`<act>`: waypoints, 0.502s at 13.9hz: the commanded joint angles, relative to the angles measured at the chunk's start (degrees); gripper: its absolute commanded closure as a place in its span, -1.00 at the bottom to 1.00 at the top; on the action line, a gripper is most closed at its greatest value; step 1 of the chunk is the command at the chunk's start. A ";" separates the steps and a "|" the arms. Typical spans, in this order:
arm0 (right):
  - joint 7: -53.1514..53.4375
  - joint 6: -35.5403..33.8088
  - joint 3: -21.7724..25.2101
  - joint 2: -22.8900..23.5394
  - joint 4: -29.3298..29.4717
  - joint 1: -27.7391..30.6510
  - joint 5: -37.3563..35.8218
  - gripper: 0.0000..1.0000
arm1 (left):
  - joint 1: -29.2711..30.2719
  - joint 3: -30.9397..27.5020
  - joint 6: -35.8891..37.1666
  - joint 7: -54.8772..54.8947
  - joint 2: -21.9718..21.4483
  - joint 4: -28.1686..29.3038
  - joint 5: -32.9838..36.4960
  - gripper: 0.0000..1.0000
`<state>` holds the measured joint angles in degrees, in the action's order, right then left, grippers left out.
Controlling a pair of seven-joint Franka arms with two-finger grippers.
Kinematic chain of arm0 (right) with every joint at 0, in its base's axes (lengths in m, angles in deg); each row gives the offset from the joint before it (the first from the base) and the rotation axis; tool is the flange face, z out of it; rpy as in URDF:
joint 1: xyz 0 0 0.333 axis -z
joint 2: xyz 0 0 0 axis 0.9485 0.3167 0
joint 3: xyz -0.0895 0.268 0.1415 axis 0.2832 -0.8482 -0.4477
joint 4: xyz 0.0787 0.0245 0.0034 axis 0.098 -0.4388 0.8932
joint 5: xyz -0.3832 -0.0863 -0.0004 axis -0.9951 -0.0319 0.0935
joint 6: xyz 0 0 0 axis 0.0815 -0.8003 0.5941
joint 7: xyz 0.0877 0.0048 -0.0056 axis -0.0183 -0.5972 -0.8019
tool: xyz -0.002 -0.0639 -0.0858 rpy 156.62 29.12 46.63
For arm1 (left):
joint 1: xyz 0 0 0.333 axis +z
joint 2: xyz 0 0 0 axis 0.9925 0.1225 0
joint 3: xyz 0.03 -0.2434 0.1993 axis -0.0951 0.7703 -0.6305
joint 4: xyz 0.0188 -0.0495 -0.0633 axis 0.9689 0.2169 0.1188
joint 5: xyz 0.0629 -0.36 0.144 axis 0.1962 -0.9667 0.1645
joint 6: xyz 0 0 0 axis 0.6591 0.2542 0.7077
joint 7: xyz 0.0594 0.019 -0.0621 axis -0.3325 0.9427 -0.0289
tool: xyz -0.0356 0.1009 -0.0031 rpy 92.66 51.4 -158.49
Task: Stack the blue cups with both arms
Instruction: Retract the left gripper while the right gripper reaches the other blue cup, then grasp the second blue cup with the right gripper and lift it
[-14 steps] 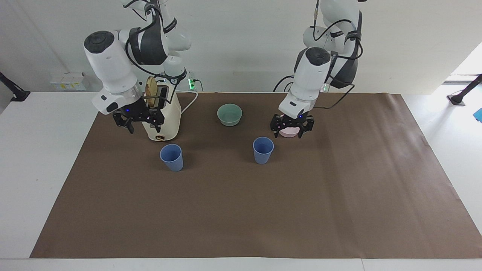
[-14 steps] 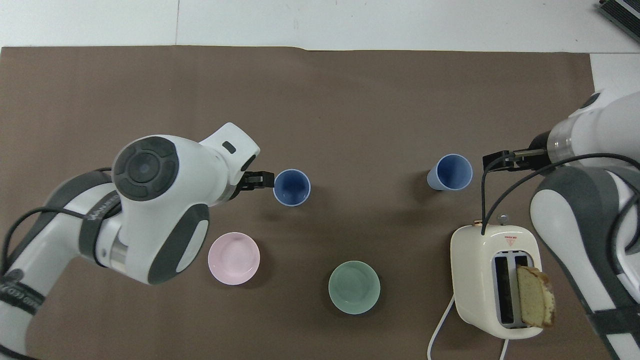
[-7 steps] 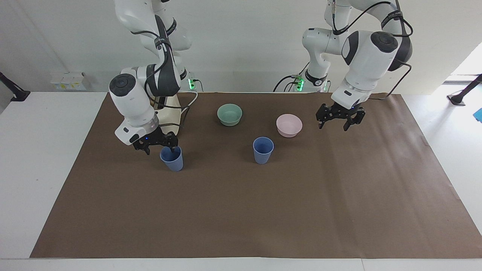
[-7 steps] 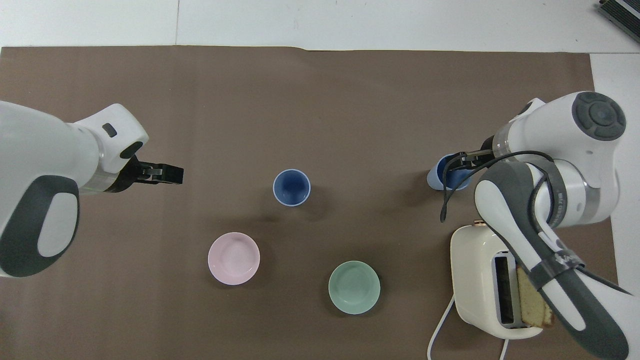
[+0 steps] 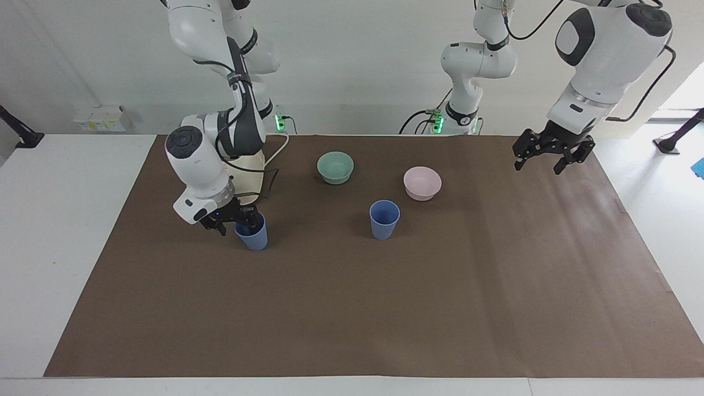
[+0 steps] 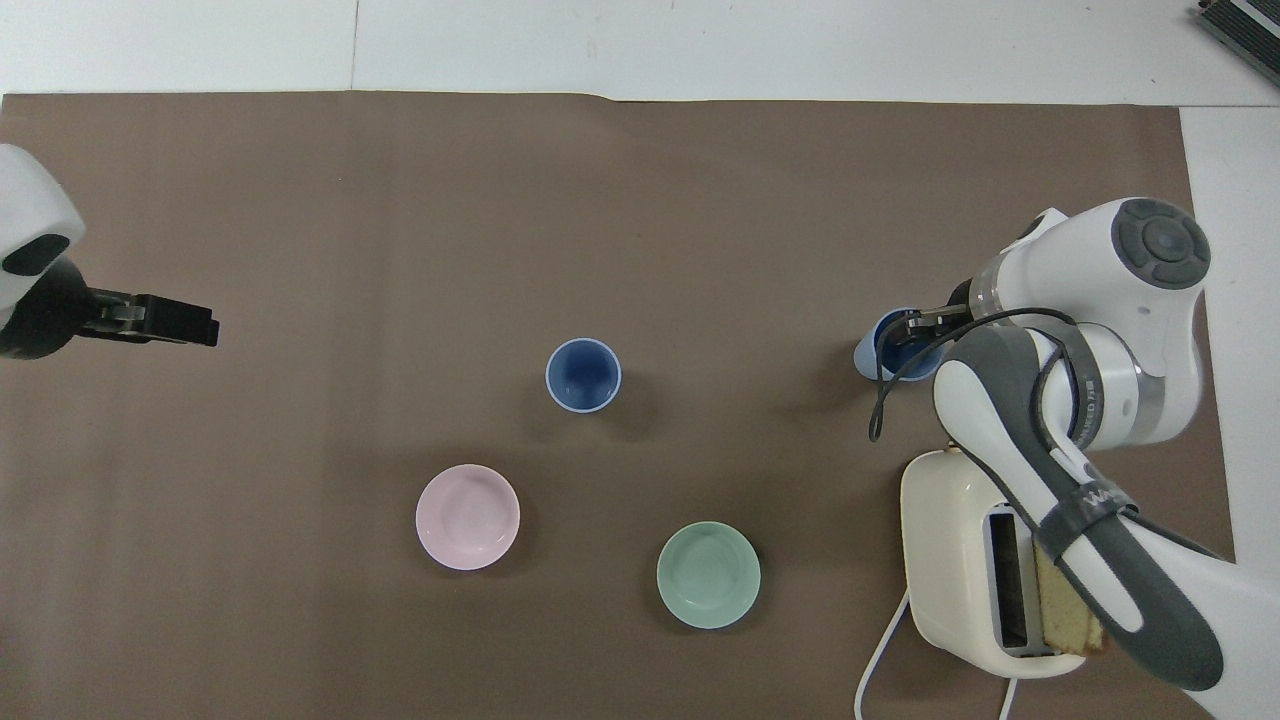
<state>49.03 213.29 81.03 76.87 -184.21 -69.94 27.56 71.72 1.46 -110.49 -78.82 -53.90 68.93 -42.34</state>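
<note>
Facing view has my right gripper [image 5: 237, 222] down at the blue cup [image 5: 252, 233] by the toaster [image 5: 248, 165], fingers straddling its rim, grip uncertain, while my left gripper [image 5: 551, 151] draws away spread; next, pinch, lift, nest into the middle cup [image 5: 384, 219].

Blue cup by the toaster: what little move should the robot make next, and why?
Probably the right gripper should close on the rim of the small matte blue plastic cup. It is down at that cup's mouth, and the cup stands unstacked, apart from the other blue cup. The open left gripper is moving away in the air.
</note>
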 commanded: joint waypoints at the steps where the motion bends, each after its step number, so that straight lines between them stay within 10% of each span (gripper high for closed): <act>1: -2.24 0.50 -0.34 0.59 0.54 0.16 0.21 1.00 | 2.18 0.76 3.83 3.86 1.15 -4.50 1.73 -1.00; 7: -2.08 -3.00 -0.87 0.68 4.92 -1.24 0.39 1.00 | 2.45 0.58 8.13 4.93 2.55 -8.46 3.75 -1.00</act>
<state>47.80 212.99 80.78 76.91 -182.95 -70.41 27.55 73.45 1.48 -105.41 -74.78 -53.19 63.88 -40.45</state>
